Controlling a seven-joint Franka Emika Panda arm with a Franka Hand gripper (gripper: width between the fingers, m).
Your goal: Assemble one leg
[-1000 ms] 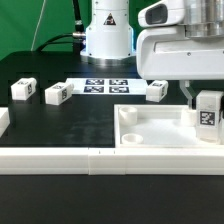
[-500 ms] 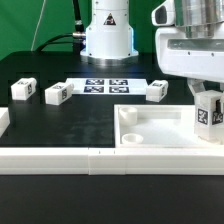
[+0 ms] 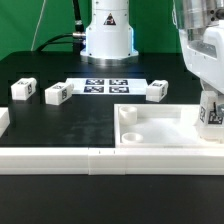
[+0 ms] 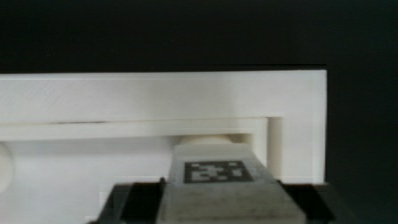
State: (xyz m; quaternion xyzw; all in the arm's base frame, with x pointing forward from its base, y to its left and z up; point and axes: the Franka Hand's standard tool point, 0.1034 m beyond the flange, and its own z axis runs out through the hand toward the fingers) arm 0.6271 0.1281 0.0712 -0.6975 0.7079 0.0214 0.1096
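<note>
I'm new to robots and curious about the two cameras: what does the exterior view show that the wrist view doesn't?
Only the exterior view: three loose small white plastic legs, the marker board, the arm's white base. Only the wrist view: the dark fingers of the gripper, either side of the held small white tagged plastic leg. Both: that leg and the large white square tray-like part.

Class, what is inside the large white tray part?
One leg, held by the gripper, in the tray part's corner at the exterior view's right. What lies under the leg is covered.

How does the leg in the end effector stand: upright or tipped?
Upright: the leg stands vertical at the tray's corner, tag facing the camera.
</note>
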